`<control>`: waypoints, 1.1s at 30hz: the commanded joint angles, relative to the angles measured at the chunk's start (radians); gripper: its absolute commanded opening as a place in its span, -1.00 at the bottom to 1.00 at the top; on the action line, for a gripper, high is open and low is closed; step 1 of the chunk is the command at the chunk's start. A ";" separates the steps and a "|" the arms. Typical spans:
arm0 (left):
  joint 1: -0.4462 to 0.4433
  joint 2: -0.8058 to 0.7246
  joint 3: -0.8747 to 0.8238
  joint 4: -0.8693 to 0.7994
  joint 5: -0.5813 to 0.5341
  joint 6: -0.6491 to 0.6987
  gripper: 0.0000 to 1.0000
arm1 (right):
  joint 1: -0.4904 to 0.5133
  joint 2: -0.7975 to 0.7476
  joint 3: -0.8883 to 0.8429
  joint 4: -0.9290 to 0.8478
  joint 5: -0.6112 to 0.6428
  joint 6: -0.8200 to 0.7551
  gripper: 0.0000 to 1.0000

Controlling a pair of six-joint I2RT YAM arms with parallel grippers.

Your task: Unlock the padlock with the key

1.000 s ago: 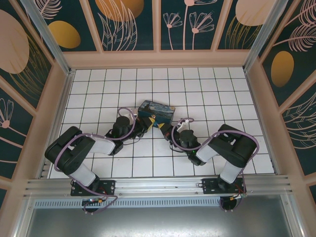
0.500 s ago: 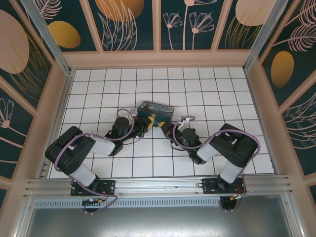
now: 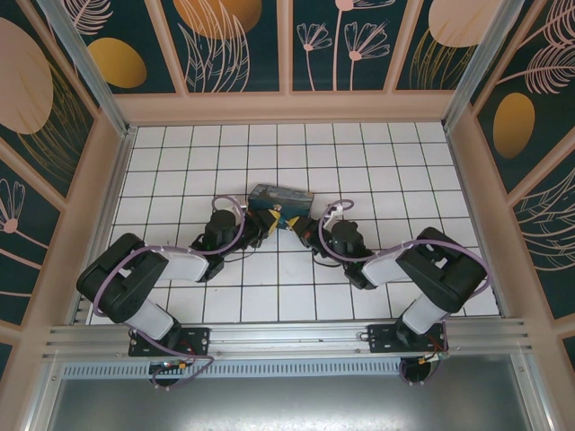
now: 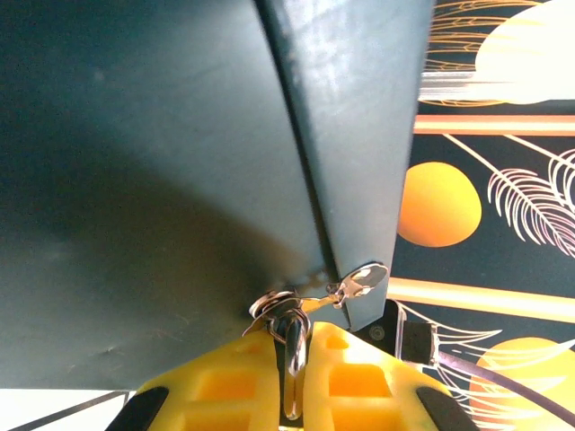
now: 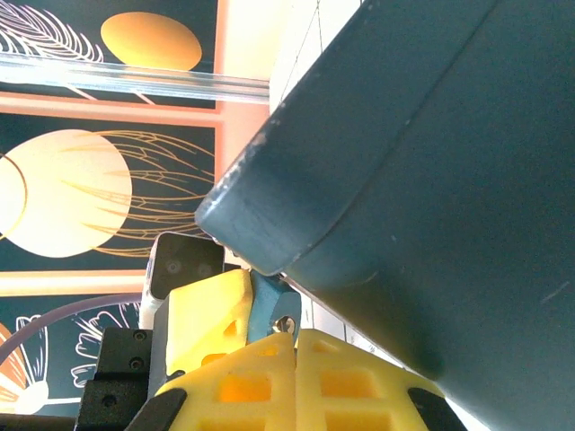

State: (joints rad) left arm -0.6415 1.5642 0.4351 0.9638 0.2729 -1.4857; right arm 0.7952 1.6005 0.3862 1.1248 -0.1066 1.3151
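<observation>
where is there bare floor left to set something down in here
Free: the white tiles between the blue printed box and the back wall, and the tiled strip before the near rail, between left arm and right arm. Crowded: the middle, where both arms' jaws meet at the box's near side.

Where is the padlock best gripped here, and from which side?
Grip the padlock by its flat bluish body, across the broad faces, from the left arm's side. Flat faces suit pinching, and the exposed end likely points toward the key in the right pincer.
</observation>
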 commanded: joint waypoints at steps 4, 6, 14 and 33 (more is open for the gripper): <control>-0.044 0.013 0.006 -0.005 0.142 -0.007 -1.00 | 0.036 0.051 0.057 0.245 0.012 -0.001 -1.00; -0.044 0.011 0.001 0.009 0.150 -0.024 -1.00 | 0.034 0.069 0.047 0.295 0.013 -0.009 -1.00; -0.043 0.031 -0.039 0.155 0.173 -0.143 -1.00 | 0.032 0.079 0.042 0.304 0.042 -0.045 -1.00; -0.044 -0.038 -0.004 -0.022 0.205 0.005 -1.00 | -0.041 0.014 0.098 0.128 -0.057 -0.121 -1.00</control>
State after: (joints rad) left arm -0.6323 1.5539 0.4080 0.9932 0.2539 -1.5513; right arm 0.7769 1.6764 0.4038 1.2240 -0.1310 1.2465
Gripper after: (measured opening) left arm 0.109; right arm 0.047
